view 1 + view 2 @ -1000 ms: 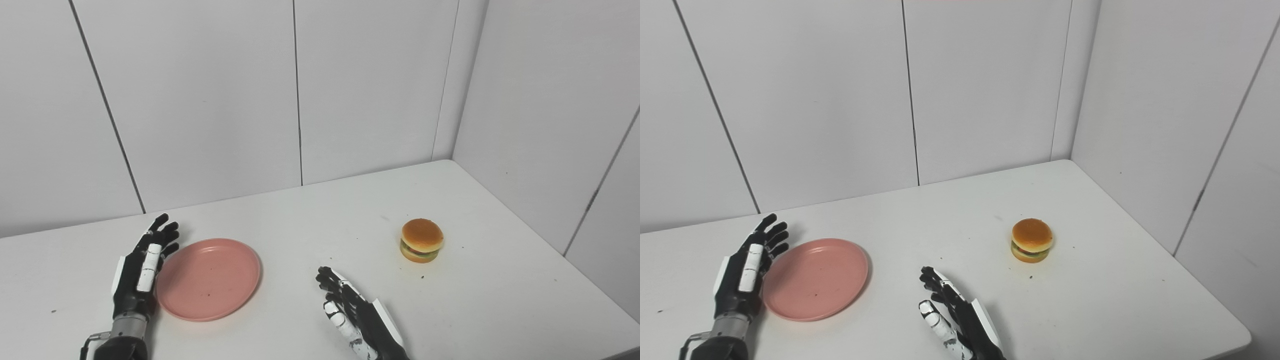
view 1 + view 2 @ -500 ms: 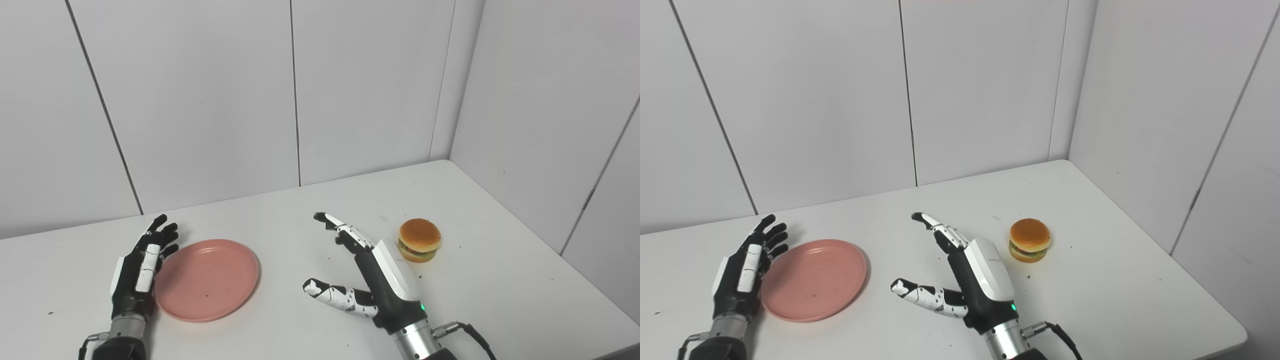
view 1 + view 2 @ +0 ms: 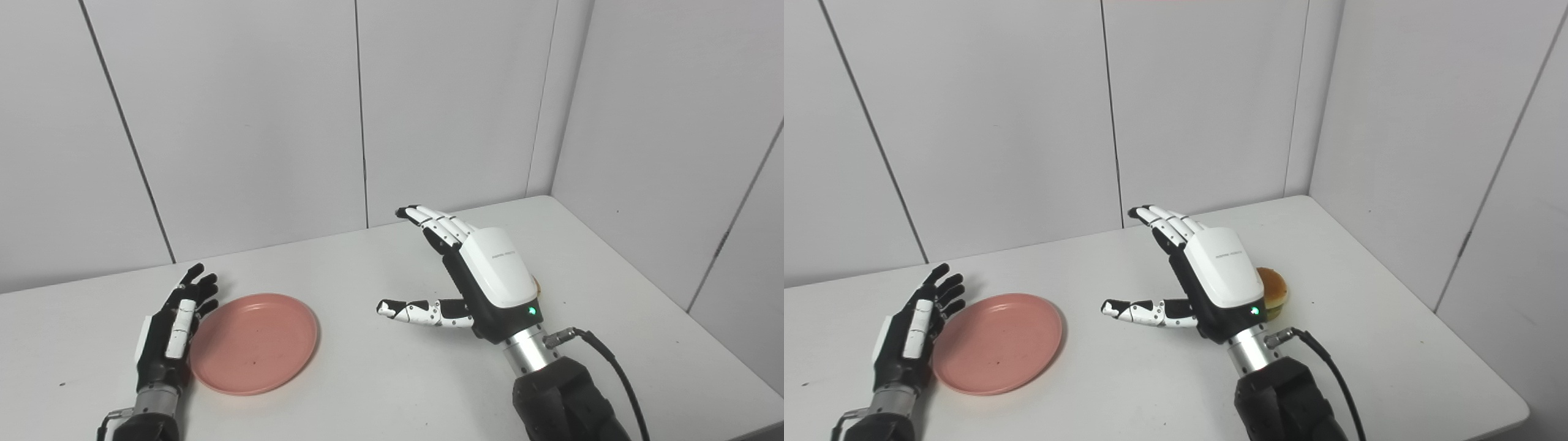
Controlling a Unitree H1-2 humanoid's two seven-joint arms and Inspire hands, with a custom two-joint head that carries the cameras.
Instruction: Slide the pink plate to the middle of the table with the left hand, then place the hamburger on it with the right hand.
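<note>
Hamburger (image 3: 1274, 288) (mostly hidden) sits behind the raised, spread right hand (image 3: 1222, 278).

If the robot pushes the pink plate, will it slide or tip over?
The plate looks flat, shallow and smooth, so it would probably slide on the table rather than tip. It seems light plastic, so a gentle sideways push from the left hand likely suffices.

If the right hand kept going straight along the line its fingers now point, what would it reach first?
The right hand is open, raised above the table, fingers aimed away and slightly left. Nothing shows in that line before the back wall panels. The hamburger sits to its right, off that line; depth is uncertain.
</note>
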